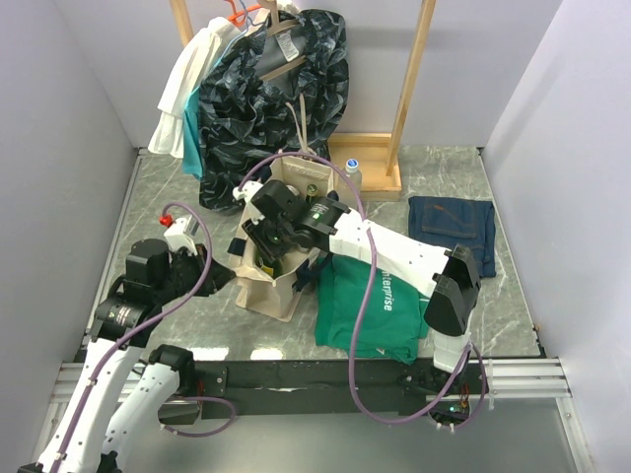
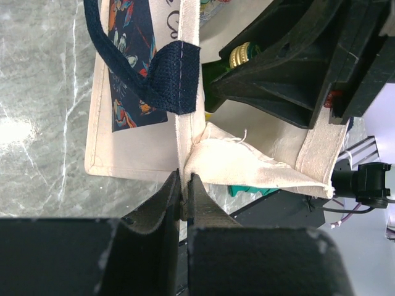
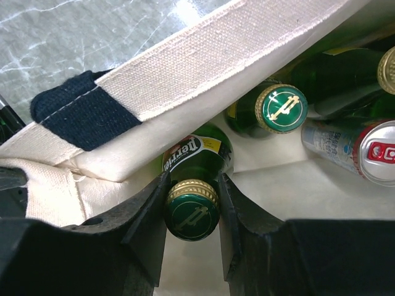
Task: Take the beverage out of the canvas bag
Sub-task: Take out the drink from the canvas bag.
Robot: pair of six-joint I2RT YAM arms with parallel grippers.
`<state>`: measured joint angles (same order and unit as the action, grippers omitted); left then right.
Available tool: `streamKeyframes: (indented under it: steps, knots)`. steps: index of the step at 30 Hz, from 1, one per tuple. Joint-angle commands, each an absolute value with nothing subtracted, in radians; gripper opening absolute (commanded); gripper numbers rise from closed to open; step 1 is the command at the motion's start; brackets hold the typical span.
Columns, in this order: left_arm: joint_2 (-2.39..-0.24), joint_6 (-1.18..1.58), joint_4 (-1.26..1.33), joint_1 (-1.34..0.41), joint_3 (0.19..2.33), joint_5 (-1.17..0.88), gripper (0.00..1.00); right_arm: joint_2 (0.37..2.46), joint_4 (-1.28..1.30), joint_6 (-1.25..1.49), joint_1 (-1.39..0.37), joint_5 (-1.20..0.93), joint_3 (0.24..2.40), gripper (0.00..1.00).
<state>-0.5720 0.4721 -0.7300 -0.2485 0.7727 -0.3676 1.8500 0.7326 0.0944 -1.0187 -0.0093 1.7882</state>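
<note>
A grey marble table (image 1: 177, 325) sits between pale lilac walls (image 1: 59, 118), with both arms mounted at its near edge. From the near left, the left gripper (image 2: 184, 188) reaches to the bag (image 1: 271, 296). Its fingers (image 2: 166, 197) are nearly together and pinch the cream fabric at a corner seam just below the rim, under a navy strap (image 2: 176, 77). To the right of the bag, a green shirt (image 1: 370, 305) lies flat. The bag stands near the middle of the table with its mouth open upward. The right arm crosses over the shirt and the right gripper (image 3: 191, 197) points down into the opening. The right wrist view shows its fingers (image 3: 151, 209) closed narrowly on the neck of a green bottle (image 3: 192, 209). One finger sits on each side just under the gold-rimmed green cap, and the yellow-and-green label shows beyond it. The bottle is inside the bag, close against the wall below the cream rim band (image 3: 234, 49). Deeper in the bag are a second bottle (image 3: 281, 108) with a similar cap and a silver can (image 3: 364, 151) with a red top. Beyond the bag on the right lie folded jeans (image 1: 454, 227). At the back, a water bottle (image 1: 352, 169) stands beside the foot of a wooden rack (image 1: 409, 89). A dark garment (image 1: 276, 89) and a white garment (image 1: 187, 79) hang from the rack.
</note>
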Motion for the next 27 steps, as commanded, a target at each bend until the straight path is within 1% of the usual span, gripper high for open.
streamKeyframes:
  steps: [1, 15, 27]
  knots:
    - [-0.597, 0.474, -0.819, -0.252, 0.756, -0.357, 0.01, 1.760, 0.657, 0.086, -1.026, -0.002, 1.890, 0.00]
    - [-0.614, 0.483, -0.819, -0.241, 0.758, -0.344, 0.01, 1.697, 0.687, 0.060, -1.048, 0.067, 1.948, 0.00]
    - [-0.609, 0.486, -0.822, -0.224, 0.758, -0.337, 0.01, 1.692, 0.750, 0.029, -1.063, 0.135, 2.046, 0.00]
